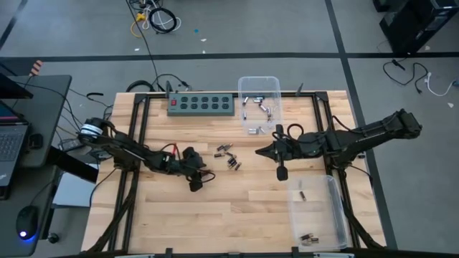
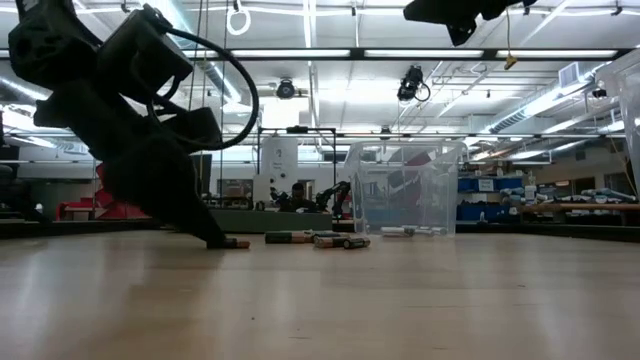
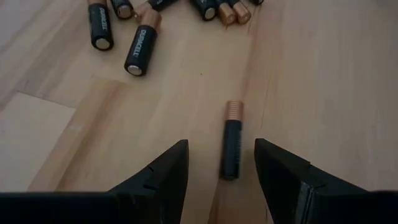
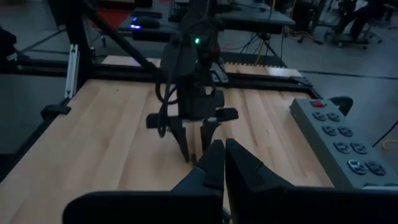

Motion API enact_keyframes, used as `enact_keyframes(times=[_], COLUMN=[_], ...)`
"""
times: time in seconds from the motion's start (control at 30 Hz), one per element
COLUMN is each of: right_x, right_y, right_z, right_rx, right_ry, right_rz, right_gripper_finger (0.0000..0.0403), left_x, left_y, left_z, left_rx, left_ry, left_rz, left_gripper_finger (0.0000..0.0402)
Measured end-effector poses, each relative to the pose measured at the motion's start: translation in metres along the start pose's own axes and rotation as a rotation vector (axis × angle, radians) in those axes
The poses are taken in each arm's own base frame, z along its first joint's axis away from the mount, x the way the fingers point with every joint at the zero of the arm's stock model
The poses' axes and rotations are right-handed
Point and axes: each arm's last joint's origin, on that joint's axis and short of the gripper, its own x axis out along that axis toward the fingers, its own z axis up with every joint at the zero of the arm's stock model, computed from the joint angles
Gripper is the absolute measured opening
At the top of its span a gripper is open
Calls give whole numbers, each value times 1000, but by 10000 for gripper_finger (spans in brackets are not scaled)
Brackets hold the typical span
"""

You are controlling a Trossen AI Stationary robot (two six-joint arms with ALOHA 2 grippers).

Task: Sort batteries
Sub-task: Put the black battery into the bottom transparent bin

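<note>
The left end effector (image 3: 217, 171), fingers spread, straddles a lone battery (image 3: 232, 142) on the counter (image 3: 323, 93), apparently for pickup, while the right end effector (image 4: 219, 163), fingers together and empty, waits above.

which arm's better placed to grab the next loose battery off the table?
Left. The left gripper is down at the table, open, straddling a lone battery. The right gripper is shut and raised above the table, with no battery between its fingers.

Wooden table (image 1: 215, 215) carries loose batteries (image 1: 228, 156) mid-board, a green power strip (image 1: 201, 104) at the back, two clear bins (image 1: 259, 89) (image 1: 337, 215).
</note>
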Motion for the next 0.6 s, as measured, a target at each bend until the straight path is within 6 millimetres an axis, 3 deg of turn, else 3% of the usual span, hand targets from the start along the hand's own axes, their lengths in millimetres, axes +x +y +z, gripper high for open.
enact_keyframes(times=[0.37,0.6], right_x=[0,0], right_y=[-2,-2], right_z=[2,4], right_rx=[-1,4], right_ry=[-21,-41], right_rz=[-9,-9], right_gripper_finger=[1,2], left_x=[12,13], left_y=[0,0], left_z=[-9,-9], left_rx=[82,200], left_ry=[27,32], left_rz=[38,33], left_gripper_finger=[178,101])
